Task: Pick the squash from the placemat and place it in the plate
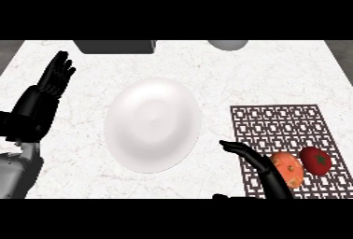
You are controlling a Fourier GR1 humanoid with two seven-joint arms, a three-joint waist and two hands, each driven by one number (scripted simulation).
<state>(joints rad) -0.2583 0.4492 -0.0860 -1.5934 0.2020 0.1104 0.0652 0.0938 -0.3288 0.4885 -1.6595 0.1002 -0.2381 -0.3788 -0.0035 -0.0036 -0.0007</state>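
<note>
Head view, looking steeply down, and my right hand (257,161) sits low at the right, over the left edge of the placemat (283,122). My fingers (234,147) on that side are stretched out and slightly bent, pointing up and left, holding nothing. The squash (289,169), an orange lump, lies on the placemat at its lower end, just beside my right hand, tucked against its right side; whether skin and hand actually touch I cannot tell. Right next to the squash, on its far side, sits a red tomato (316,160) with a dark stem, also on the mat. The white plate (153,124) lies in the middle of the pale marbled worktop (269,70), left of the placemat and apart from it, with nothing on it. Over at the left edge my left hand (56,74) rests open, fingers up and straight, well away from everything. At the far edge of the worktop a grey box shape (115,46) and a pale round object (228,44) show, both cut off.
</note>
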